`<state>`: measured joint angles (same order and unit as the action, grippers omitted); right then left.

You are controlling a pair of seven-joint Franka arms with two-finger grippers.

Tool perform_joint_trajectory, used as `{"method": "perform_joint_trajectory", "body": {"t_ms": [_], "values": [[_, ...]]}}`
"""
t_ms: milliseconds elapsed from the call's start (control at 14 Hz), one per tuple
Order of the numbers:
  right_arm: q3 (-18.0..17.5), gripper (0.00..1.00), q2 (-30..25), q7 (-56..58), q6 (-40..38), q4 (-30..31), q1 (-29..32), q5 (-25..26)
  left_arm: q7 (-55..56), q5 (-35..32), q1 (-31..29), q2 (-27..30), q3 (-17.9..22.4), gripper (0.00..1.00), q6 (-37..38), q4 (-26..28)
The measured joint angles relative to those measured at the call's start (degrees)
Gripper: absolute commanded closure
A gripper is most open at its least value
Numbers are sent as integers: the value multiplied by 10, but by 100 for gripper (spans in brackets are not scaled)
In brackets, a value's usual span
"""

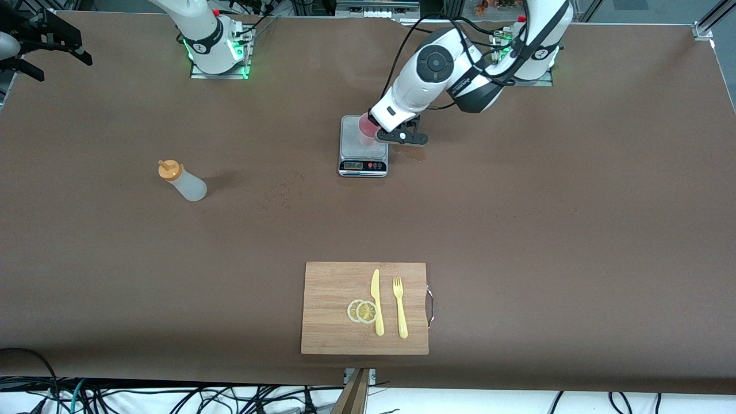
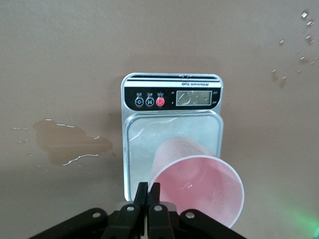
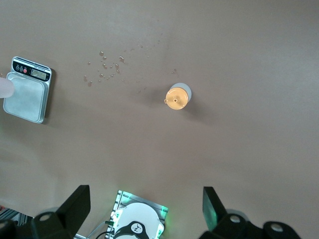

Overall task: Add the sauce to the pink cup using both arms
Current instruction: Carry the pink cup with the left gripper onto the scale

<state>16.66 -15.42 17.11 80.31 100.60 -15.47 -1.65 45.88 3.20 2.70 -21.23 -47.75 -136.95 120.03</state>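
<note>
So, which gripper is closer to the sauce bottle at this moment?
Right. The right gripper hangs open, high above the table with the sauce bottle below it. The left gripper is shut on the pink cup, at the scale.

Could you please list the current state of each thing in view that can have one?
pink cup: held just above the scale, empty, rim pinched by the left gripper.
sauce: upright on the table, capped, untouched.
scale: display too small to read.
left gripper: shut on the cup's rim.
right gripper: open, high over the table.
</note>
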Motion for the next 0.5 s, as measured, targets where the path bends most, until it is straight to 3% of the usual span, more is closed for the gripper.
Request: {"method": "perform_joint_trajectory", "body": {"t_ms": [71, 143, 214, 357, 500], "values": [[-1, 0, 0, 1, 0, 0, 0, 0, 9, -12, 2, -10, 0, 100, -5, 0], [-2, 0, 0, 2, 0, 0, 0, 0, 15, -19, 3, -17, 1, 93, -9, 0], [-4, 0, 0, 3, 0, 0, 0, 0, 24, -22, 3, -21, 2, 58, -11, 0], [-12, 0, 0, 6, 0, 0, -1, 0, 43, -22, 9, -28, 2, 15, -12, -1], [-23, 0, 0, 7, 0, 1, -1, 0, 55, -22, 18, -35, 2, 0, -15, -1]]}}
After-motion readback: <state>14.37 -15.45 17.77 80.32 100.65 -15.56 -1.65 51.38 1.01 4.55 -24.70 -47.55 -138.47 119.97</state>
